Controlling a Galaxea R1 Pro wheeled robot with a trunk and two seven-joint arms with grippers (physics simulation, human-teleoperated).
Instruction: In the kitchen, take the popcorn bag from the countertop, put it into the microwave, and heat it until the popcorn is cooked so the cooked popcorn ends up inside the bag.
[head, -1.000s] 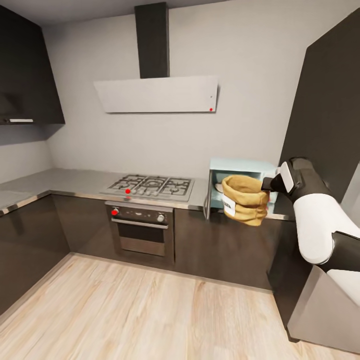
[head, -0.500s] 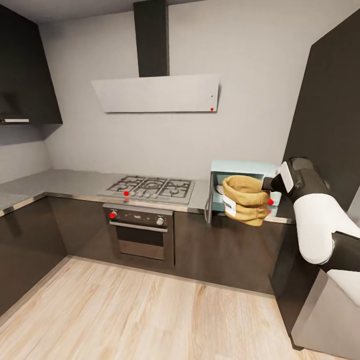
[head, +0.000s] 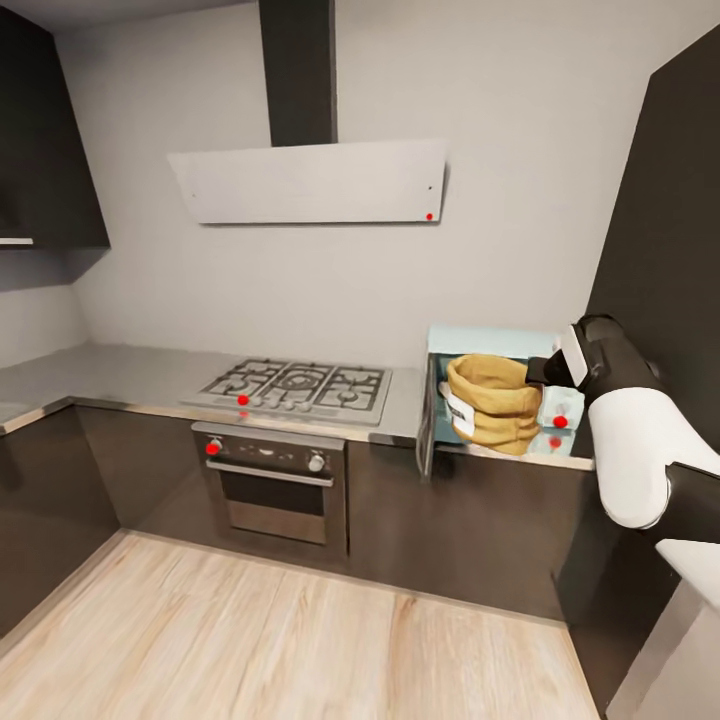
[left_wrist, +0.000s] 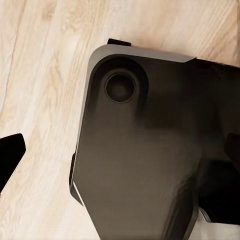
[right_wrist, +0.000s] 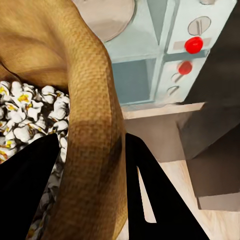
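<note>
The head camera looks forward and slightly down across the kitchen at the far countertop (head: 120, 372). The left wrist camera faces straight down at wooden floor (left_wrist: 45, 75). The right wrist camera sits close against the popcorn bag (right_wrist: 95, 125), sharing it and the microwave (right_wrist: 165, 65) with the head view.

The right arm (head: 630, 450) reaches forward at chest height, elbow bent, its wrist turned inward. The right gripper (right_wrist: 90, 170) is clamped on the rolled rim of the popcorn bag (head: 495, 400), one dark finger (right_wrist: 25, 190) inside, the other outside.
</note>
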